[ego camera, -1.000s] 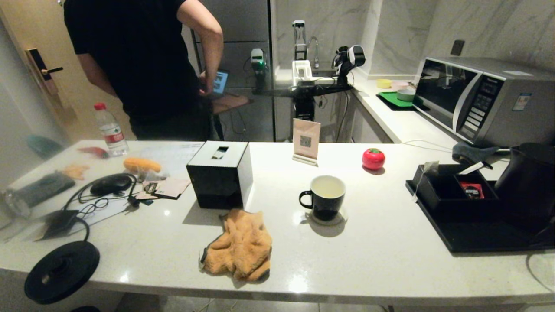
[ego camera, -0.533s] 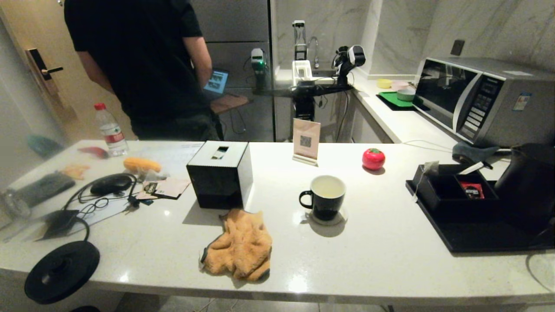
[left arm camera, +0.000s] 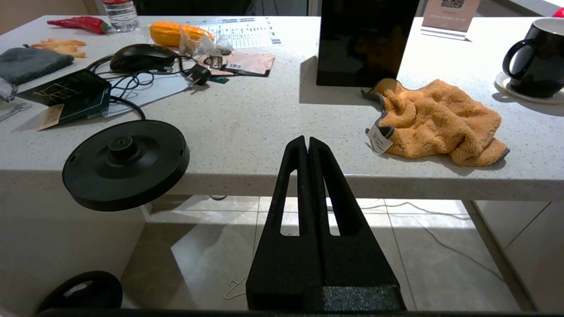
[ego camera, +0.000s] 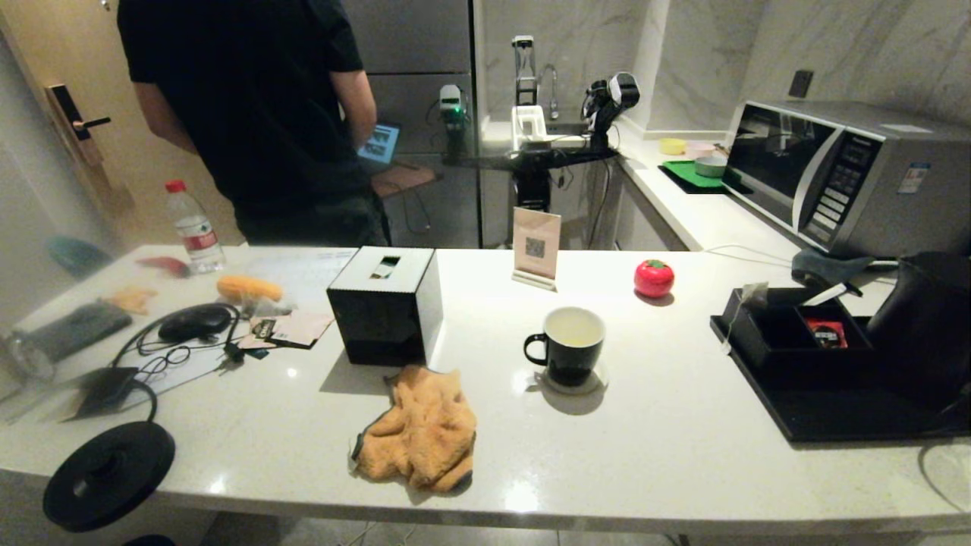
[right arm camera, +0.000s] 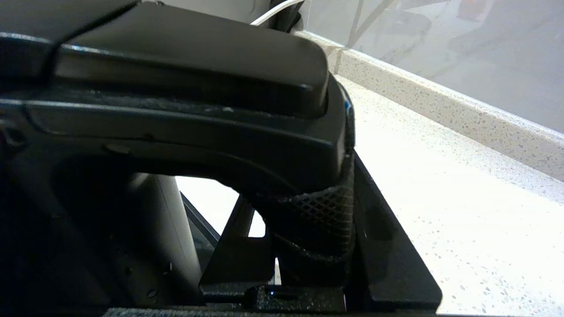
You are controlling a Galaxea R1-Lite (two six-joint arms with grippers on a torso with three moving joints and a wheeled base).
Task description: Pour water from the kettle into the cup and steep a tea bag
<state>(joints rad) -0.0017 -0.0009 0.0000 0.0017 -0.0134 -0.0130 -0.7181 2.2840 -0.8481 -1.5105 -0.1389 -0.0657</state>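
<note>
The black mug (ego camera: 565, 345) with a white inside stands on a small coaster mid-counter; I cannot make out water in it. The matte black kettle (ego camera: 925, 318) stands on the black tray (ego camera: 827, 417) at the far right. In the right wrist view my right gripper (right arm camera: 308, 211) is shut on the kettle's textured handle (right arm camera: 315, 229), under the lid (right arm camera: 189, 57). The pale tea bag (ego camera: 749, 294) hangs at the corner of the black box on the tray, its string trailing down. My left gripper (left arm camera: 307, 140) is shut and empty, above counter height just outside the front edge, with the mug (left arm camera: 535, 61) far off.
An orange cloth (ego camera: 421, 428) lies in front of the black tissue box (ego camera: 387, 303). The round kettle base (ego camera: 106, 474) sits at the near left corner. A red sachet (ego camera: 825, 332) lies in the box. A red tomato-shaped thing (ego camera: 653, 277), a card stand (ego camera: 535, 246), a microwave (ego camera: 842, 174) and a standing person (ego camera: 258, 114) are behind.
The kettle, the mug and the tea bag stay where they were. Only the person behind the counter has shifted his arm and body.
</note>
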